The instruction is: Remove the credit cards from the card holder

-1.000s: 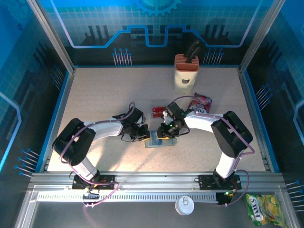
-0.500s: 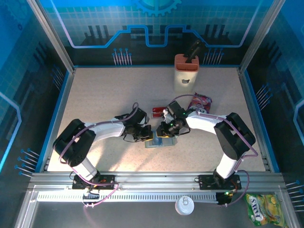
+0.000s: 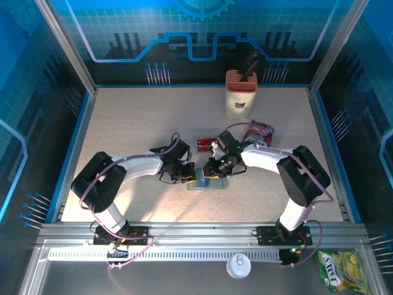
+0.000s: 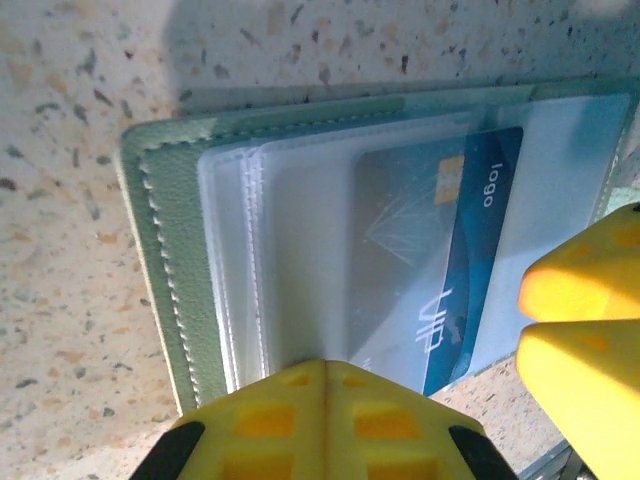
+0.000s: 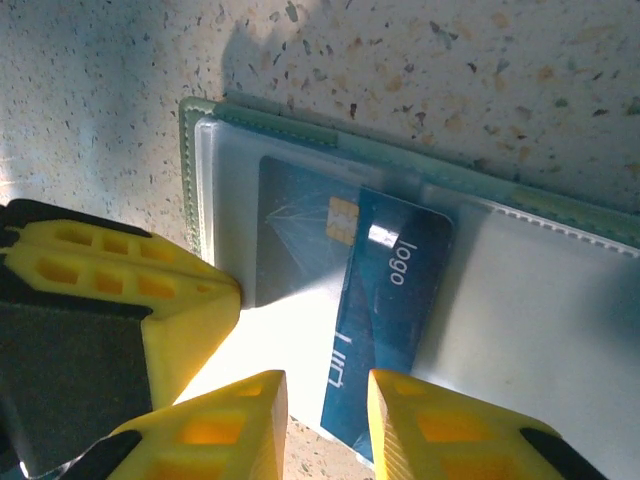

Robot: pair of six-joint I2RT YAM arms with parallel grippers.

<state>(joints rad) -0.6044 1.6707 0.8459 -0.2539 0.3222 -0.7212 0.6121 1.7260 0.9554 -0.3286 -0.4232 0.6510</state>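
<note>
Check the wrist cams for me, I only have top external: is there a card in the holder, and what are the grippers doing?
Observer: Yes. Right wrist view shows a blue card partway out of the card holder.
Operator: Right gripper on it?
Observer: The right gripper stands open with the card's free end in the gap. I can't tell if it touches.
Operator: And the left?
Observer: The left gripper is shut, with its tips at the holder's edge beside the card.

White-shelled, black-jointed arms [image 3: 132, 165] are trailed by thin purple cables [image 3: 174, 136] — squared yellow plastic fingers [image 4: 320, 420], pocked with small recesses, are fitted.
</note>
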